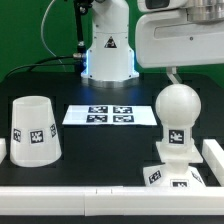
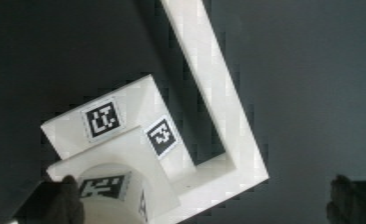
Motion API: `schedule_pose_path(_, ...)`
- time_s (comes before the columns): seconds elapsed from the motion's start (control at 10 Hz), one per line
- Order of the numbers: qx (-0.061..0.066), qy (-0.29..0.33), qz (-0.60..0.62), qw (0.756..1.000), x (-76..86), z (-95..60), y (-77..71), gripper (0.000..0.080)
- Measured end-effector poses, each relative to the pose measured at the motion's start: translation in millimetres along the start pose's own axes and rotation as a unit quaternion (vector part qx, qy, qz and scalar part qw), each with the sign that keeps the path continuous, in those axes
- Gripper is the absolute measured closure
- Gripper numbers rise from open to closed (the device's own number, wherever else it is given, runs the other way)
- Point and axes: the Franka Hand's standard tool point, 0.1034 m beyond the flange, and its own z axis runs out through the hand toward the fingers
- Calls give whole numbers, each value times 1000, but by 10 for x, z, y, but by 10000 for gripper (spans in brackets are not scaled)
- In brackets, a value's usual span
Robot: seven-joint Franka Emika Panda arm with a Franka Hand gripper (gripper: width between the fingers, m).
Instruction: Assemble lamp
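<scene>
Only the dark, blurred fingertips [image 2: 48, 206] show in the wrist view, far apart at the picture's edges: the jaws stand wide, gripping nothing. On the black bench [image 1: 100, 150], the smooth round bulb [image 1: 178, 108] stands on the square stepped base [image 1: 172, 172] at the exterior view's right. The base's white edges are hard to tell from the rail [image 1: 213, 152]. The tapered shade [image 1: 31, 130] sits well apart.

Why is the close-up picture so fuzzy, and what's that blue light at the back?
Wrist view: it looks out of focus, so the tags on the lamp base have soft edges. Exterior view: sharper, and the bulb is a dull off-white with soft shading; the blue light glows at the robot foot.
</scene>
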Motion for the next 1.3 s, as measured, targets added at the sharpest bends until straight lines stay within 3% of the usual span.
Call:
schedule_pose_path(0.1,-6,-3,-15,1000,-33,-53,13,100)
schedule_pose_path(0.3,-10,-3,-42,999,-116,-163,195,100)
schedule_pose_path(0.5,-21,7,-78,997,-10,-225,290,100)
schedule_pose_path(0.6,-23,14,-97,995,109,-239,264,100)
schedule_pose_path(0.7,-26,22,-124,992,262,-230,212,100)
schedule_pose_path(0.9,-31,32,-145,988,374,-142,182,100)
schedule_pose_path(1.3,-34,31,-149,988,328,74,260,100)
